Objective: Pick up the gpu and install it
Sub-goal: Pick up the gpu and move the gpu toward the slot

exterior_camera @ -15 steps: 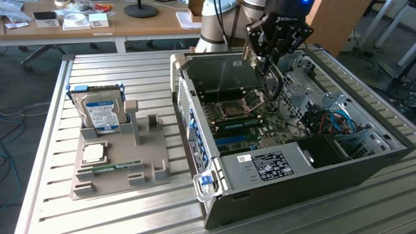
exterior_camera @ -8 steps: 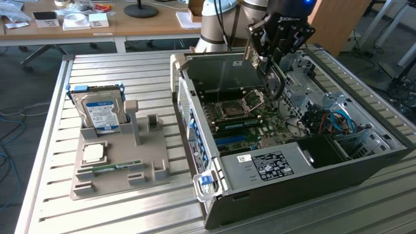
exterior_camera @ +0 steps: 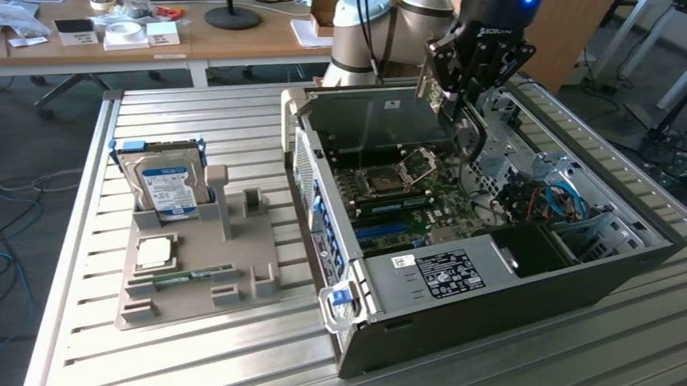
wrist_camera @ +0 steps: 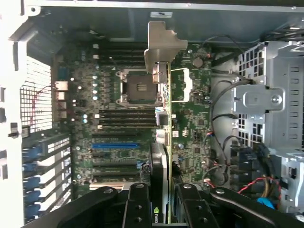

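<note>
Green gpu (wrist_camera: 161, 161) pinched edge-on between half-closed fingers (wrist_camera: 137, 209) of gripper (wrist_camera: 164, 202), silver bracket (wrist_camera: 159, 47) pointing away from wrist. Held over motherboard (wrist_camera: 109, 123) of open computer case (exterior_camera: 483, 322), near CPU socket (wrist_camera: 137, 88).

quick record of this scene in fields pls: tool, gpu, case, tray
tool: tool shut on the gpu, above the open case
gpu: held edge-on over the motherboard, silver bracket at the end away from the tool, not yet in a slot
case: lying on its side, panel off, board exposed
tray: grey tray at the exterior view's left of the case, holding an upright hard drive and a flat ram stick
</note>
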`<action>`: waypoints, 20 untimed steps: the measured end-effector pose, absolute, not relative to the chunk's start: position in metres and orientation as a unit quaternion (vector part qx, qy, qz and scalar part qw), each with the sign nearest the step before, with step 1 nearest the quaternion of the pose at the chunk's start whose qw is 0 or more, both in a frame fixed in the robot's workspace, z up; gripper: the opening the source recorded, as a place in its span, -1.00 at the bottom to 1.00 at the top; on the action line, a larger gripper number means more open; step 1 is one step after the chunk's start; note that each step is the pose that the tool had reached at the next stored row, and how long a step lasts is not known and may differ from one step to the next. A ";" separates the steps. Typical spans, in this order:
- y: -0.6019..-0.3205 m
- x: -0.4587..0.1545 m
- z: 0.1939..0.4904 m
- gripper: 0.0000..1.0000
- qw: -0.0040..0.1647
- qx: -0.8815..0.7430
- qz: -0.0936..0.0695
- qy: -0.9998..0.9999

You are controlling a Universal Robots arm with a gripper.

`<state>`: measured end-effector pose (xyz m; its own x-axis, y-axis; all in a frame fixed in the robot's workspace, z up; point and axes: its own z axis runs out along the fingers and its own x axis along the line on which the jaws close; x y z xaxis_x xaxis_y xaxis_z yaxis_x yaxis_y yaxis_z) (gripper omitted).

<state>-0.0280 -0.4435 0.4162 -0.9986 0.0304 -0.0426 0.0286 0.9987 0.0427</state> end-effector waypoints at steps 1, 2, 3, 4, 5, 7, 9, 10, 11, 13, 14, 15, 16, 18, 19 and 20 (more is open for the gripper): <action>-0.444 -0.025 0.416 -0.46 0.022 0.015 0.021 0.999; -0.444 -0.023 0.416 -0.46 0.022 0.015 0.021 0.999; -0.444 -0.020 0.416 -0.46 0.022 0.015 0.021 0.999; -0.444 -0.017 0.416 -0.46 0.022 0.015 0.021 0.999; -0.444 -0.014 0.416 -0.46 0.022 0.015 0.021 0.999; -0.444 -0.007 0.416 -0.46 0.022 0.015 0.021 0.999; -0.444 0.000 0.416 -0.46 0.022 0.015 0.021 0.999; -0.444 0.004 0.416 -0.46 0.022 0.015 0.021 0.999; -0.444 0.007 0.416 -0.46 0.022 0.015 0.021 0.999; -0.443 0.012 0.416 -0.46 0.022 0.015 0.021 0.999; -0.443 0.014 0.416 -0.46 0.022 0.015 0.021 0.999; -0.443 0.014 0.416 -0.46 0.022 0.015 0.021 0.999; -0.443 0.014 0.416 -0.46 0.022 0.015 0.021 0.999; -0.444 0.014 0.416 -0.46 0.022 0.015 0.021 0.999; -0.444 0.015 0.416 -0.46 0.022 0.015 0.021 0.999; -0.444 0.016 0.416 -0.46 0.022 0.015 0.021 0.999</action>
<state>0.0163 -0.4435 0.4161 -0.9986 0.0303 -0.0426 0.0285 0.9987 0.0427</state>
